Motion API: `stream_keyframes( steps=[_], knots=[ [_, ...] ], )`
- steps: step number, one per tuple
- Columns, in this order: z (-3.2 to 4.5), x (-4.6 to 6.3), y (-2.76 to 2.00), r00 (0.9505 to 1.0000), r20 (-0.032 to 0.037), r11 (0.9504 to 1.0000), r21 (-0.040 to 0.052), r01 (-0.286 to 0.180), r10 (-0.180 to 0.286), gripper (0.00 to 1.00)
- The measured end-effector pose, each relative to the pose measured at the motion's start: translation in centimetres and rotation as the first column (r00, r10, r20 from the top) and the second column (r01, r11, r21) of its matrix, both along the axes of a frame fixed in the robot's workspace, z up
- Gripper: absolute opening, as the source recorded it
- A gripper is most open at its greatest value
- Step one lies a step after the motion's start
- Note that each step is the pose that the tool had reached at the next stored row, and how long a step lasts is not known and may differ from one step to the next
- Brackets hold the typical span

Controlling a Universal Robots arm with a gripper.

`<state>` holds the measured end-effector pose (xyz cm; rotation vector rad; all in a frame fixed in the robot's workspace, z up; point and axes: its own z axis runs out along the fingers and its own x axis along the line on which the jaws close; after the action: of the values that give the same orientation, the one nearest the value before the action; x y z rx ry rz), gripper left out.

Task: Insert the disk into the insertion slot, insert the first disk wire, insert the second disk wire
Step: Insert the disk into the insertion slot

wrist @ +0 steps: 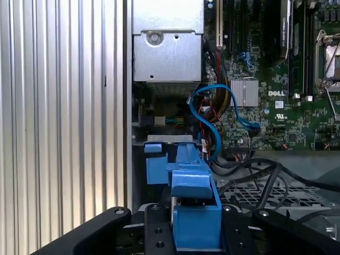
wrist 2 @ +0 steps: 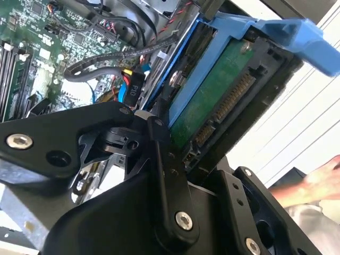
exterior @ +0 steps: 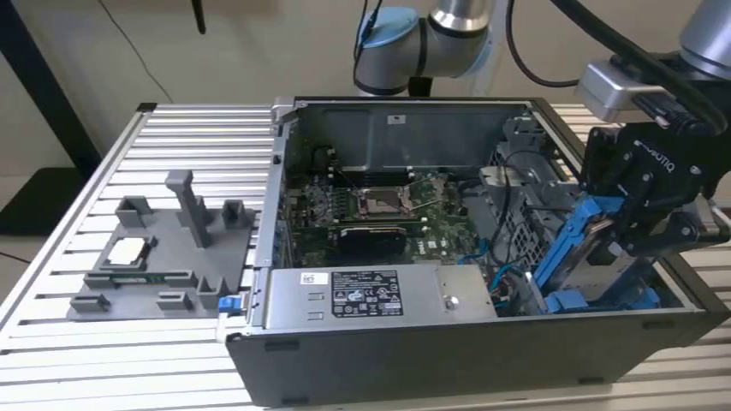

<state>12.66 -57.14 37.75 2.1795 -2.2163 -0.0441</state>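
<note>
My gripper (exterior: 622, 235) is shut on the disk (exterior: 585, 257), a drive in a bright blue carrier. The disk hangs tilted over the near corner of the PC case at the exterior view's right. Its lower end dips toward the insertion slot (exterior: 577, 301), a grey metal bay with blue fittings. In the second wrist view the disk's green circuit board (wrist 2: 212, 101) and connector edge face the camera, with a black finger (wrist 2: 159, 159) against the carrier. In the first wrist view the blue carrier (wrist: 194, 196) sits between the fingers, above the bay's blue fittings (wrist: 156, 166).
Loose blue and black wires (wrist: 212, 122) lie beside the bay, over the motherboard (exterior: 389, 205). The power supply (exterior: 365, 295) fills the case's front left part in the exterior view. A grey fixture tray (exterior: 160, 257) lies on the slatted table at the exterior view's left. A person's hand (wrist 2: 319, 183) is nearby.
</note>
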Motion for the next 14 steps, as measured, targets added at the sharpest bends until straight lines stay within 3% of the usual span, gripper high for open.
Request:
stream_keyframes(
  steps=[1,2,9,11,12,14],
  knots=[
    [0.00,0.00,0.00,1.0000,0.0000,1.0000,-0.0001,0.000,0.000,0.34],
    [-0.01,0.00,0.00,1.0000,0.0000,1.0000,0.0001,0.000,0.000,0.40],
    [0.00,0.00,0.00,1.0000,0.0000,1.0000,0.0002,0.000,0.000,0.40],
    [0.00,0.00,0.00,1.0000,0.0001,1.0000,0.0003,0.000,0.000,0.42],
    [0.00,0.00,0.00,1.0000,0.0000,1.0000,0.0002,0.000,0.000,0.49],
    [0.00,0.00,0.00,1.0000,0.0000,1.0000,0.0002,0.000,0.000,0.47]
  ],
)
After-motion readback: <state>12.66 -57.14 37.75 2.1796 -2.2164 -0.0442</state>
